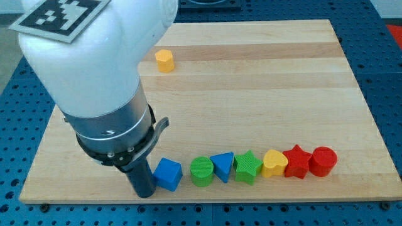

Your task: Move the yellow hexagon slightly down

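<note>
The yellow hexagon (164,60) is sitting alone, well above the blue block (168,174). My tip (146,193), a bare rod with nothing to open or close, is resting just left of that block. Judged light, rigid, free-sliding; push its top face.

A pale wooden surface (264,75) (its grain running left to right) rests on a blue perforated metal bench (383,56), which shows along every edge under even, shadowless light.
</note>
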Available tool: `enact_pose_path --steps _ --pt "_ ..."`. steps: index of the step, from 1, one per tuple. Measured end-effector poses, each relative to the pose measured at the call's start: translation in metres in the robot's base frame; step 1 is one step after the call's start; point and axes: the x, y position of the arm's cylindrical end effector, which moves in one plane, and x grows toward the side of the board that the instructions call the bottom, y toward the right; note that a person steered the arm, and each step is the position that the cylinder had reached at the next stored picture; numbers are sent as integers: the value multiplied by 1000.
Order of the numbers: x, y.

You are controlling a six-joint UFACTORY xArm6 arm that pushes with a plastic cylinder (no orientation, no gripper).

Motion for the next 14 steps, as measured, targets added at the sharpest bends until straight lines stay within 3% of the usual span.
enact_pose_path --steps 1,2,3,6,7,9,10,12,14 --pt "0 0" --pt "-8 -40" --pt "-45 -43" --pt "-157 151" --pt "-205 171" --pt "-300 120" --pt "-319 84" --pt "-319 11" --pt "-270 -18"
